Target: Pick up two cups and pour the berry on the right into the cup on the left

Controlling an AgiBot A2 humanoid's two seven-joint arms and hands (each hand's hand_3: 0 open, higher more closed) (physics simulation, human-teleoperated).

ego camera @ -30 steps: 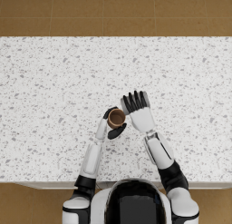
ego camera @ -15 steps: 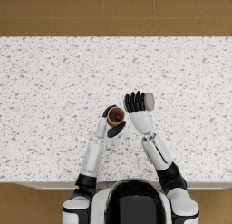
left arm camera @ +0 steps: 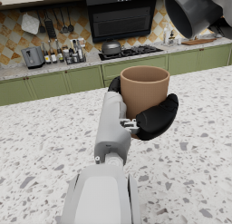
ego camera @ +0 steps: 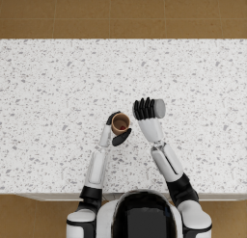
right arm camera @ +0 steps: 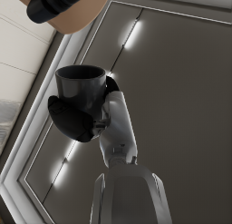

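The left hand (ego camera: pixel 116 130) is wrapped around the brown cup (ego camera: pixel 120 123), fingers clamped on its wall, holding it upright above the surface (ego camera: pixel 58 87), nearer the near edge than the far one and roughly midway between the side edges; in the left wrist view the same hand (left arm camera: pixel 149 116) holds the brown cup (left arm camera: pixel 144 90) with its mouth level and open upward; a small red spot shows inside it in the head view, which I take to be the berry (ego camera: pixel 123 128), though it is too small to be sure; the right hand (ego camera: pixel 144 109) is closed on the grey cup (ego camera: pixel 157 108), just beside the brown cup on its right and tipped well over, so that its side rather than its mouth faces the head camera; the right wrist view shows that hand (right arm camera: pixel 79 116) gripping the grey cup (right arm camera: pixel 81 89), and nothing can be seen inside it from there; the left wrist view catches the grey cup (left arm camera: pixel 190 12) above and beyond the brown one, mouth turned down toward it; the step in hand looks like the pour itself, at or near its end; the next move, as I judge it, calls for keeping the brown cup steady and level while the grey cup is righted without knocking the brown rim, and confirming the berry lies in the left cup.
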